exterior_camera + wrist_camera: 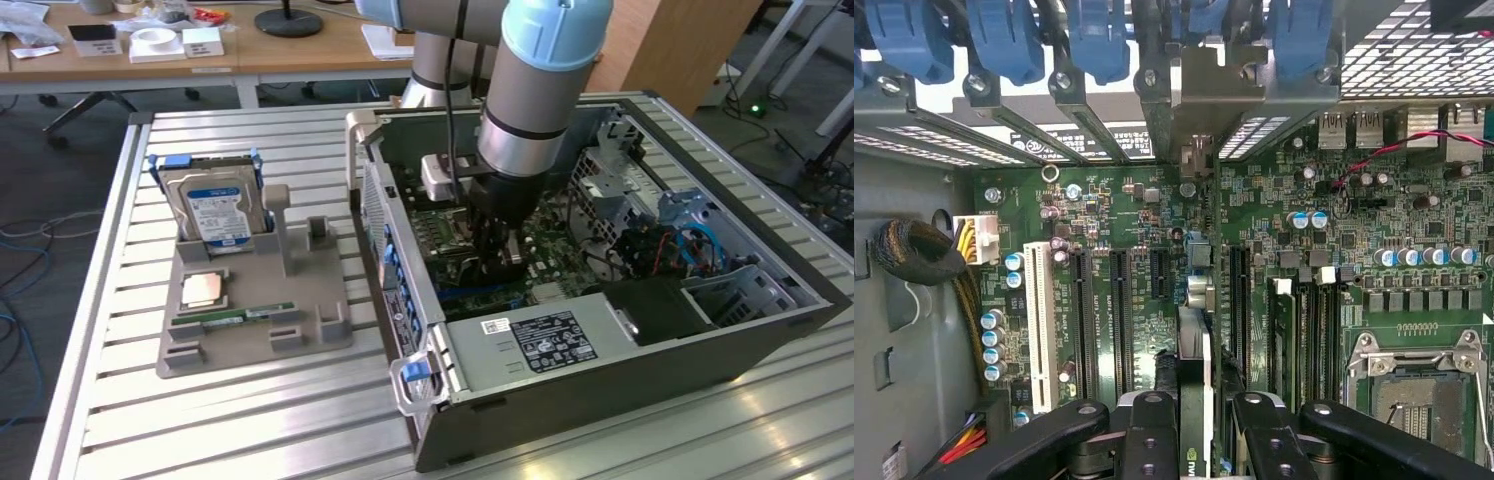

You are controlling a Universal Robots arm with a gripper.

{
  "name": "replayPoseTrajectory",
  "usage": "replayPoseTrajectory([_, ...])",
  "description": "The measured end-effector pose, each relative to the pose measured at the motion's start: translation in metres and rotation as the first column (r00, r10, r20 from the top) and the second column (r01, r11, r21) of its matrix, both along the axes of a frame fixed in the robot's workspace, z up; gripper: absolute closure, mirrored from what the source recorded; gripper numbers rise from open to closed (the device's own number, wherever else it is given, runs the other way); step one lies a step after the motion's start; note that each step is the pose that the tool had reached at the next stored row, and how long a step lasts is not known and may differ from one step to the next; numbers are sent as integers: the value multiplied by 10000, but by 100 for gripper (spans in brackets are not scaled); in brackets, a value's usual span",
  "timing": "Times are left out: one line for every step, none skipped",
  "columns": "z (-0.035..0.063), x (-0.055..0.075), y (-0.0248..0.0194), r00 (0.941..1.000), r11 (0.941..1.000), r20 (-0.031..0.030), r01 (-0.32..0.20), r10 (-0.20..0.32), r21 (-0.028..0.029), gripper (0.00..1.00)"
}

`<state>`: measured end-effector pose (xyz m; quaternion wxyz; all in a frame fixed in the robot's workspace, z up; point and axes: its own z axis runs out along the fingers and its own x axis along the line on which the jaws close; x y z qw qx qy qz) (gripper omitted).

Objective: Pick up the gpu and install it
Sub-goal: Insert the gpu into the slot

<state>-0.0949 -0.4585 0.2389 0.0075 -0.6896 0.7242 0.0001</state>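
Gripping the gpu (1194,390) edge-on between its two fingers, the gripper (1204,420) hung inside the open computer case (627,390), low over the green motherboard (1154,230). In the wrist view the card stood on edge between the black fingers (1152,430), running away from the camera toward the rear wall of the case, where its silver bracket (1199,110) met the row of slot covers with blue clips (1099,40). The card's lower edge seemed to lie along one of the long black slots (1119,300) on the motherboard, beside the white slot (1037,310); whether it was fully seated could not be told.

In the exterior view the arm (534,100) reached straight down into the case, and the gripper (501,255) was just above the motherboard, close to the case's left wall. Outside the case, on the exterior view's left, a grey holder (254,310) carried a hard drive (220,215) and a narrow memory stick (247,313).

The card looked light and stiff, but fragile: a circuit board with a cooler and small parts that should not be squeezed. The pinch across its flat faces near the top edge looked sensible, since that kept it upright and let force pass straight down. Any tilt would likely jam its edge contacts.
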Motion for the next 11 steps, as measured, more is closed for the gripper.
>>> replayPoseTrajectory([0,-1,0,10000,10000,1,0,0,0,74])
replayPoseTrajectory([0,-3,1,10000,10000,4,1,-1,0,74])
replayPoseTrajectory([0,-6,0,10000,10000,8,1,-1,2,74])
replayPoseTrajectory([-1,-7,0,10000,10000,10,-1,1,4,74])
replayPoseTrajectory([0,-10,-1,10000,10000,13,-1,1,6,74])
replayPoseTrajectory([0,-14,-1,10000,10000,15,0,0,7,74])
replayPoseTrajectory([-1,-17,-1,10000,10000,16,-1,1,8,74])
replayPoseTrajectory([-2,-21,-1,10000,10000,19,-1,1,9,74])
replayPoseTrajectory([-4,-24,-1,10000,10000,22,-1,1,11,74])
replayPoseTrajectory([-6,-27,-1,10000,10000,24,-3,3,11,74])
replayPoseTrajectory([-7,-31,-1,10000,10000,27,-4,4,12,74])
